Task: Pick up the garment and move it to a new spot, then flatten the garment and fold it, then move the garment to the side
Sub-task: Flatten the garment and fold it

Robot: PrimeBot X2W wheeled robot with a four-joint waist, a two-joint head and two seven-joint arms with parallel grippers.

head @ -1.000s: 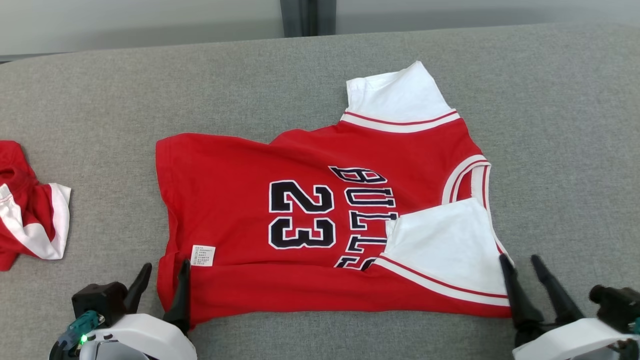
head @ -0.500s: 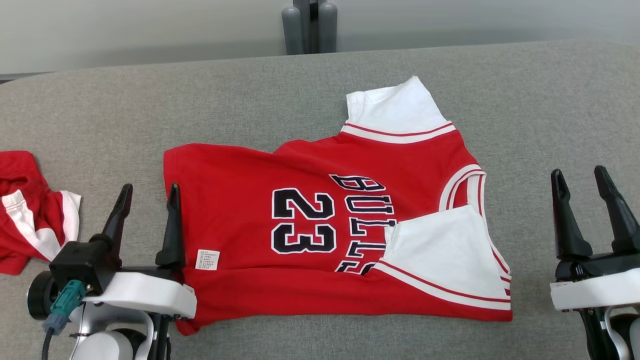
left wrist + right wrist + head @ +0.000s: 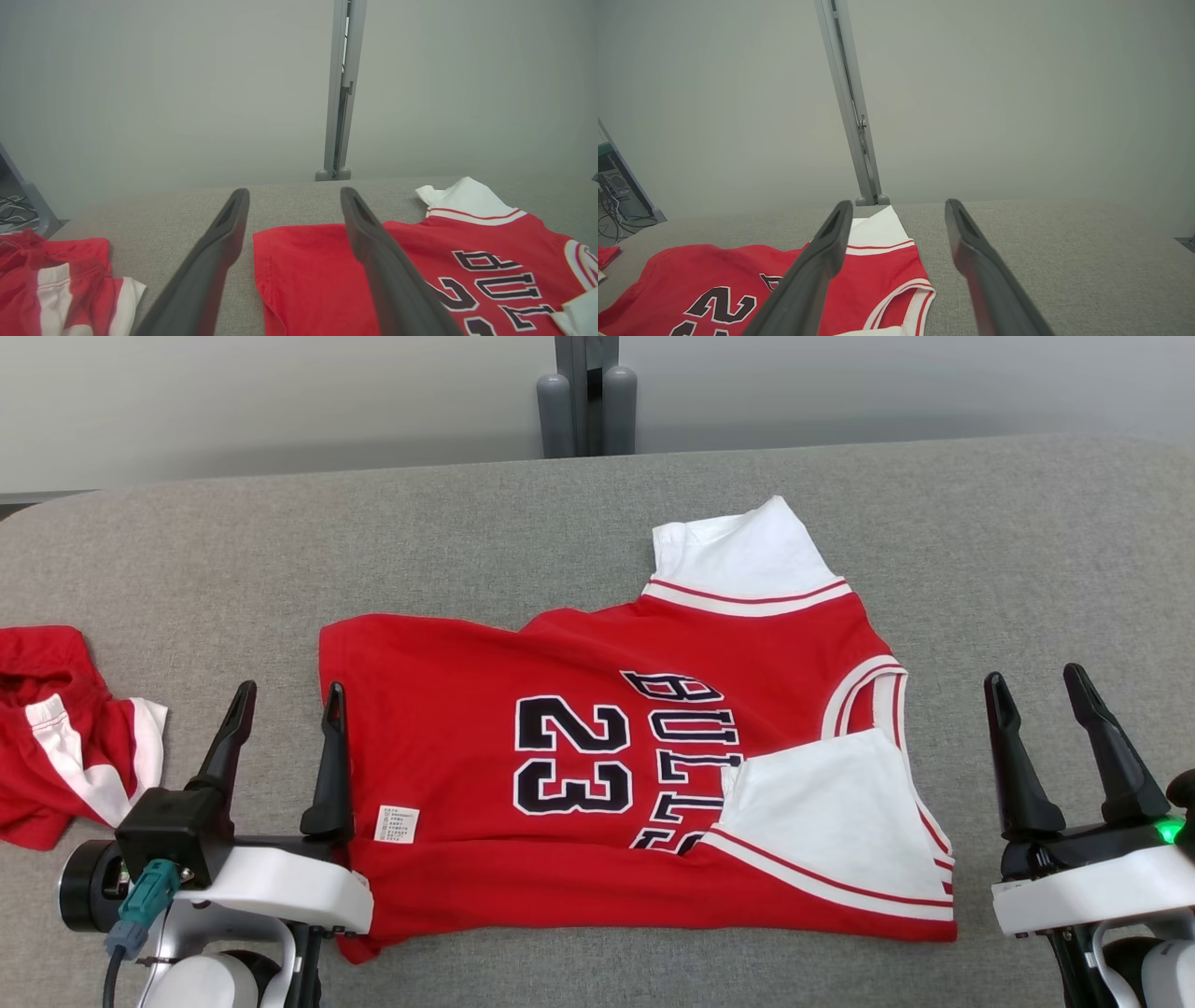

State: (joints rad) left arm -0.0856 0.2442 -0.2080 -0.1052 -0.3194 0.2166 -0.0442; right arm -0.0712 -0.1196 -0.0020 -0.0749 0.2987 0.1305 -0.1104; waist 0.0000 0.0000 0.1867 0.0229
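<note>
The garment (image 3: 579, 756) is a red jersey with white sleeves and a black "23", lying partly folded on the grey table (image 3: 467, 541); its near long edge is turned up over itself and one white sleeve lies across the chest. My left gripper (image 3: 288, 693) hovers open at the jersey's left hem, nothing between its fingers. To the right of the collar end my right gripper (image 3: 1033, 679) is open and empty as well, clear of the cloth. The left wrist view has the jersey's hem (image 3: 299, 275) below the spread fingers. In the right wrist view the far sleeve (image 3: 882, 233) lies beyond the left finger.
A second red and white garment (image 3: 65, 737) lies crumpled at the table's left edge, also in the left wrist view (image 3: 56, 284). A grey post (image 3: 586, 401) stands behind the table's far edge against a pale wall.
Both grippers have lifted off the jersey's near edge and risen, empty; the left one stayed fully open. The head camera tilted, so the whole scene sits lower in the picture.
</note>
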